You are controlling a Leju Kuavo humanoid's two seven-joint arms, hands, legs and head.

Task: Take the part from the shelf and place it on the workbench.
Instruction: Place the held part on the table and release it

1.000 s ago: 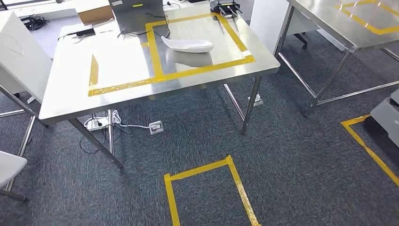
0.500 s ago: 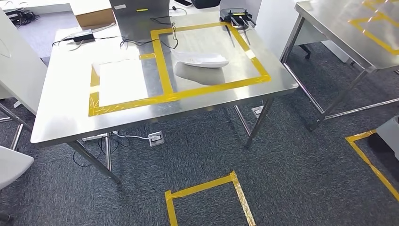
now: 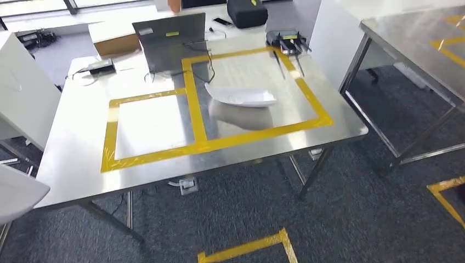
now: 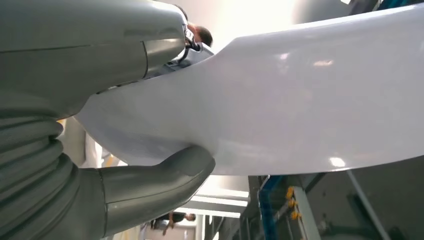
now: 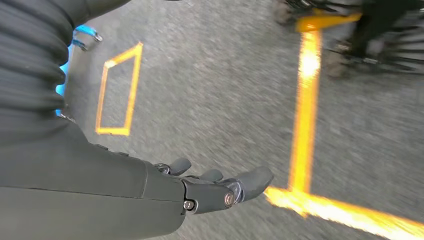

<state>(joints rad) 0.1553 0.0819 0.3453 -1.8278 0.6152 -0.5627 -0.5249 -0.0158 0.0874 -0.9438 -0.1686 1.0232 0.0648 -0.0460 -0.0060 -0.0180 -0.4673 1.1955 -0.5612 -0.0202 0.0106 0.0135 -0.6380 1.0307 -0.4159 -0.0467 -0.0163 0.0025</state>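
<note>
My left hand (image 4: 100, 150) grips a large white curved part (image 4: 310, 100), with the thumb (image 4: 165, 175) under its edge and the fingers over the top. The steel workbench (image 3: 71, 164) stands ahead in the head view, marked with two yellow tape squares (image 3: 112, 131). A second white curved part (image 3: 241, 97) lies inside the right-hand square. My right hand (image 5: 200, 190) hangs over the grey carpet with its fingers stretched out and nothing in it.
At the back of the bench stand a grey laptop (image 3: 170, 44), a black router (image 3: 285, 38), a black bag (image 3: 247, 12) and a cardboard box (image 3: 115, 38). Another steel table (image 3: 417, 38) is on the right, a white cabinet (image 3: 22, 93) on the left. A yellow tape box (image 3: 247, 249) marks the floor.
The whole head view has shifted: the camera has moved nearer the workbench, which now sits lower and larger in the picture. The things on the bench keep their places.
</note>
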